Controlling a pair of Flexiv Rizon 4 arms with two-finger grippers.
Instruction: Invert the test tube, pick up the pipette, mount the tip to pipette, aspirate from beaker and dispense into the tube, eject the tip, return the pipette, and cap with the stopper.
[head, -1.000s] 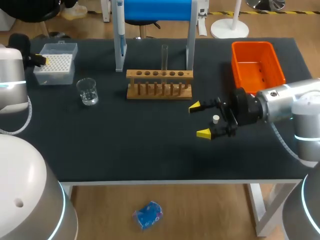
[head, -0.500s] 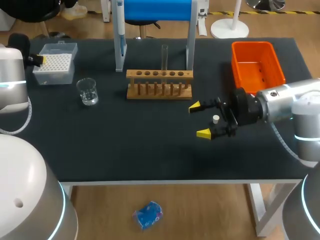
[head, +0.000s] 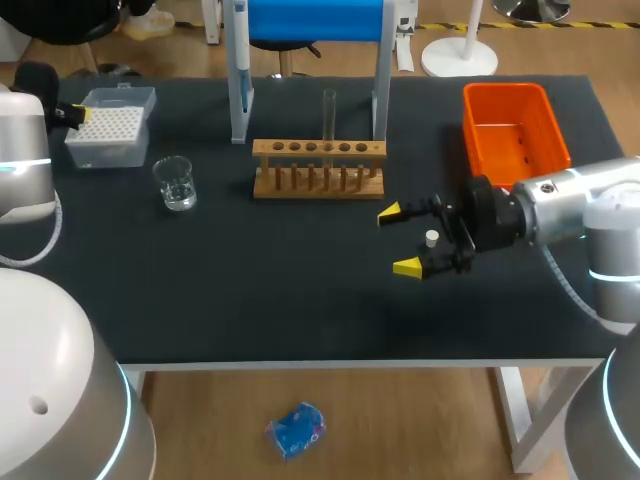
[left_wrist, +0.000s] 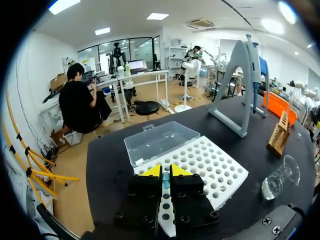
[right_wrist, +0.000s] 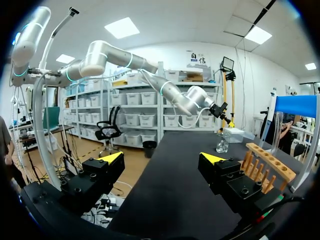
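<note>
One tube (head: 328, 115) upright in rack (head: 318, 168) (apart from right jaws).

R-wrist | our right gripper (right_wrist: 161, 158) fingers wide apart above table (right_wrist: 170, 200) | rack (right_wrist: 265, 170) on its far side, test tube (right_wrist: 274, 131) upright in it | beaker (right_wrist: 220, 146), tip box (right_wrist: 234, 134) farther left | our left arm (right_wrist: 150, 75) above them

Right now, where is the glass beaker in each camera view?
Head view: beaker between tip box and wooden rack.
Left wrist view: beaker beside the tip box, nearer than the rack.
Right wrist view: beaker far ahead of the right gripper, past the rack.
Shared landmark: the rack.
</note>
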